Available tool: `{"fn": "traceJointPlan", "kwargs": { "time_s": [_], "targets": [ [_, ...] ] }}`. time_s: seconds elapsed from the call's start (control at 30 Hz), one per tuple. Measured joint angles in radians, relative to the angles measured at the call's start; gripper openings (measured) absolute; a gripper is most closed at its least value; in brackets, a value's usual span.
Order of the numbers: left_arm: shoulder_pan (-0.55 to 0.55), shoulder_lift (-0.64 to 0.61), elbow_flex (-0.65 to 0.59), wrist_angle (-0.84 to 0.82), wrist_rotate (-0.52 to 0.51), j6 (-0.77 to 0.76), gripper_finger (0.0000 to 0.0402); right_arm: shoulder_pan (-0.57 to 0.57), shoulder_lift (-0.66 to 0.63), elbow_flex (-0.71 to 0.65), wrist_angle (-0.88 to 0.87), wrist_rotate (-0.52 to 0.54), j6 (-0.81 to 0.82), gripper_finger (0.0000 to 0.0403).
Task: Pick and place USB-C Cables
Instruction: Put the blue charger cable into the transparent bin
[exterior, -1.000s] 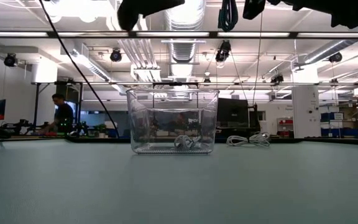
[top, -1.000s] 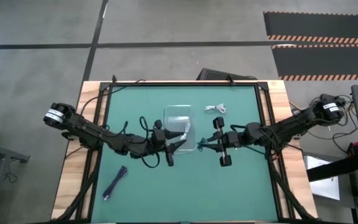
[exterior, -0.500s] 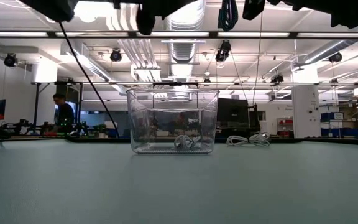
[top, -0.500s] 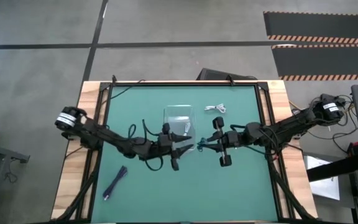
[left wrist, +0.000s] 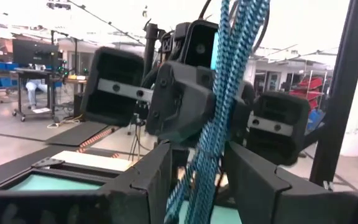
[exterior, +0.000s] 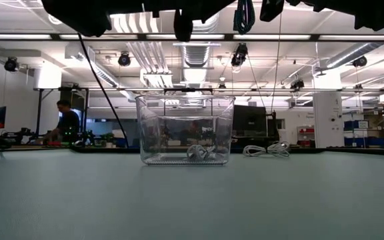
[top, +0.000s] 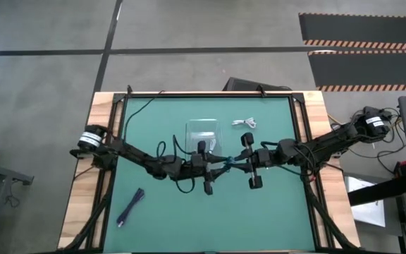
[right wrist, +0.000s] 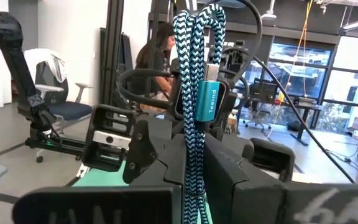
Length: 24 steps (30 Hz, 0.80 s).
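The teal-blue cable bundle (right wrist: pixel 196 74) is held in the air by my right gripper (right wrist: pixel 194 183), near the table's middle (top: pixel 227 166) and to the right of the clear tray (top: pixel 201 131). My left gripper (left wrist: pixel 197 177) is open and faces the right one; its fingers stand on either side of the same bundle (left wrist: pixel 219 106). Whether they touch it, I cannot tell. One white-silver cable (exterior: pixel 197 153) lies in the tray. The other (top: pixel 244 123) lies on the mat near the far edge. The dark purple cable (top: pixel 130 206) lies near the front left. My right gripper pinches the teal-blue bundle between its two fingers, several braided strands together, below the teal connector (right wrist: pixel 209 99). The fingers (right wrist: pixel 241 177) come level from the table's right, across the bundle. The bundle stands upright, lifted high clear of the table (exterior: pixel 244 16).
The clear tray (exterior: pixel 185 130) stands on the green mat just beyond the two grippers. Thick black arm wires loop beside the left arm (top: pixel 162 151). A person (exterior: pixel 66 123) is in the room behind the table. Open mat lies toward the near edge (top: pixel 210 219).
My left arm has reached toward the table's right, from over the tray's near edge up to the right gripper, and its fingers now flank the teal bundle. The right gripper and the bundle have stayed where they were.
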<state>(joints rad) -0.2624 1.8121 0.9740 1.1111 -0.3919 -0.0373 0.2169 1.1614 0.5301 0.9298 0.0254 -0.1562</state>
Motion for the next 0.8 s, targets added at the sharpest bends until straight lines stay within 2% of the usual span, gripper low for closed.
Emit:
{"fn": "traceJointPlan", "kwargs": {
  "time_s": [0.43, 0.8],
  "targets": [
    [0.003, 0.049, 0.064, -0.021, 0.031, -0.003, 0.0132, 0.000, 0.000, 0.000, 0.001, -0.001, 0.000, 0.0023],
    [0.004, 0.052, 0.067, -0.021, 0.037, 0.000, 0.0122, 0.000, 0.000, 0.000, 0.002, -0.002, -0.001, 0.0023]
  ]
}}
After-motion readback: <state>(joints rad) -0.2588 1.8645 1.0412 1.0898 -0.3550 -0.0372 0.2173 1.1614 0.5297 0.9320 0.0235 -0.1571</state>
